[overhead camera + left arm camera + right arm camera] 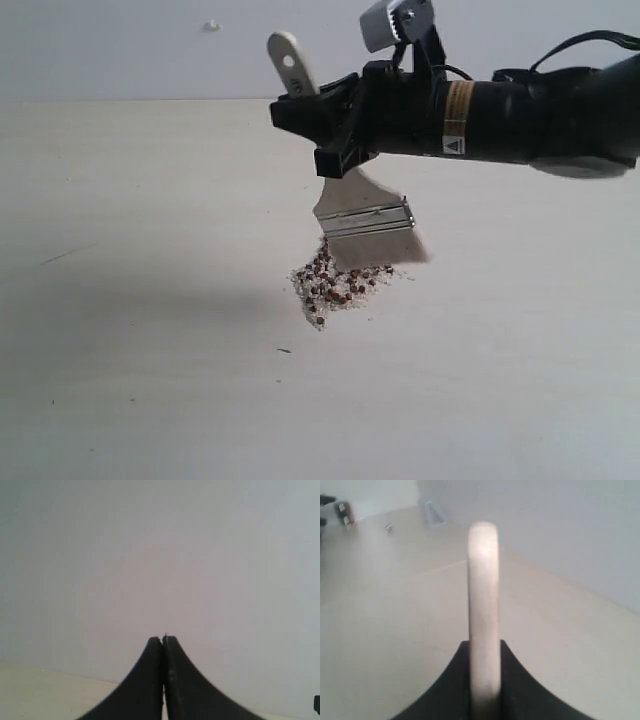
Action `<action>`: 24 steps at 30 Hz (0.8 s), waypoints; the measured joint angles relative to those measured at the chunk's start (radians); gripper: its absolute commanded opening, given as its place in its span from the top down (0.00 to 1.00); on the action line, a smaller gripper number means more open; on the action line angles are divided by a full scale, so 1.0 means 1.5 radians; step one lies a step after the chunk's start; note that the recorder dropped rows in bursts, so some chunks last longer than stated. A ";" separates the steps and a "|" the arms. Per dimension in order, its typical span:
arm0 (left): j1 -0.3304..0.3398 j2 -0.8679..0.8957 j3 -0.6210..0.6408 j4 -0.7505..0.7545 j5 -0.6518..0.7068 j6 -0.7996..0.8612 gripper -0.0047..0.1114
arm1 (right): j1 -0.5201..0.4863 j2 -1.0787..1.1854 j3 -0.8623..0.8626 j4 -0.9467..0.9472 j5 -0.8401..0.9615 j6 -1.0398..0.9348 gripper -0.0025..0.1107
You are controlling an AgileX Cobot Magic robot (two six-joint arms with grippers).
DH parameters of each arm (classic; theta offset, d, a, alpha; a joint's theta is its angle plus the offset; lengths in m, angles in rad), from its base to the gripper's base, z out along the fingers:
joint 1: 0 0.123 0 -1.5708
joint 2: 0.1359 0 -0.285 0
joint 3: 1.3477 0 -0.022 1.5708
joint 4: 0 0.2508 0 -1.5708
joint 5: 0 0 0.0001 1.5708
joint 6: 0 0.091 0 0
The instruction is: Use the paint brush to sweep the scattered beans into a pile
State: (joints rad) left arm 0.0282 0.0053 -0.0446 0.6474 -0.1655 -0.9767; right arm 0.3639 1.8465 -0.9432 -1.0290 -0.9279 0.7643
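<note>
R gripper (pixel 332 135) clenched on paint brush (pixel 366 217) handle; bristle edge touches pile (pixel 333 286) rim. Open tabletop (pixel 150 300) lies all round pile. L gripper (pixel 163 642) pressed closed, holding nothing.

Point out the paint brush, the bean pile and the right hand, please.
paint brush (pixel 365 216), exterior view, on its silver metal band.
bean pile (pixel 334 284), exterior view, on the cluster's middle.
right hand (pixel 484 647), right wrist view, between its fingertips, at the clamped handle.
</note>
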 measured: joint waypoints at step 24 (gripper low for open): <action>0.000 0.000 0.000 0.000 0.000 0.000 0.96 | 0.000 0.038 0.225 0.765 -0.126 -0.398 0.98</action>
State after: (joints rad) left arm 0.0282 0.0053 -0.0446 0.6474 -0.1655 -0.9767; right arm 0.3639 1.9042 -0.6054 0.1180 -1.1174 0.1675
